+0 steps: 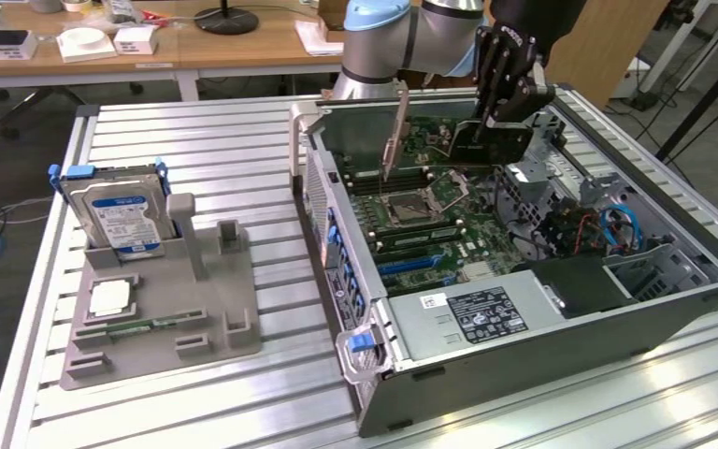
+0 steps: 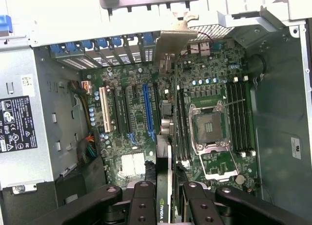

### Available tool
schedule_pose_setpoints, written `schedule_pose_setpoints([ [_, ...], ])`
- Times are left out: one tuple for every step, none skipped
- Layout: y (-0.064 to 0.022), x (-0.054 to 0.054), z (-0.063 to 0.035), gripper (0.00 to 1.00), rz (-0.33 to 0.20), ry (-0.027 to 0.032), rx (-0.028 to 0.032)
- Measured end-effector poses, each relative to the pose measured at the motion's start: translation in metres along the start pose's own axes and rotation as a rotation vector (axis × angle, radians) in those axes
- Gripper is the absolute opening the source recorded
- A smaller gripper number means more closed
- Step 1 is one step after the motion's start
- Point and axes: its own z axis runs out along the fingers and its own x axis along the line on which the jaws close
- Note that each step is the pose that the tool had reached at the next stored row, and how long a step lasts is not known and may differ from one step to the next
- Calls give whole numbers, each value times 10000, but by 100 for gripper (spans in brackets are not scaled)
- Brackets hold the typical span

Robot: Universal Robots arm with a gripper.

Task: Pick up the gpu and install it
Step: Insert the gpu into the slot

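Pinching the gpu (image 2: 164, 161) edge-on in the hand (image 2: 168, 198), NVIDIA lettering readable, over the motherboard (image 2: 131, 132)

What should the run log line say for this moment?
gripper: shut on gpu | position: on edge over motherboard in open case | status: not yet seated

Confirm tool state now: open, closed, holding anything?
Tool: closed on the gpu, which is held on edge above the motherboard inside the open computer case.
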Motion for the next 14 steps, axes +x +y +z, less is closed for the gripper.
schedule_pose_setpoints([
  [0,0,0,26,-2,1,1],
  [0,0,1,26,-6,0,4],
  [0,0,2,26,-13,0,6],
  [0,0,3,26,-25,-1,9],
  [0,0,4,26,-44,-1,12],
  [0,0,6,26,-71,-1,17],
  [0,0,8,26,-106,-1,21],
  [0,0,10,26,-157,-1,24],
  [0,0,11,26,-224,1,27],
  [0,0,13,26,-300,1,29],
  [-1,0,14,26,-372,3,30],
  [0,0,15,26,-436,5,30],
  [0,0,16,26,-501,6,31],
  [0,0,18,26,-582,7,31],
])
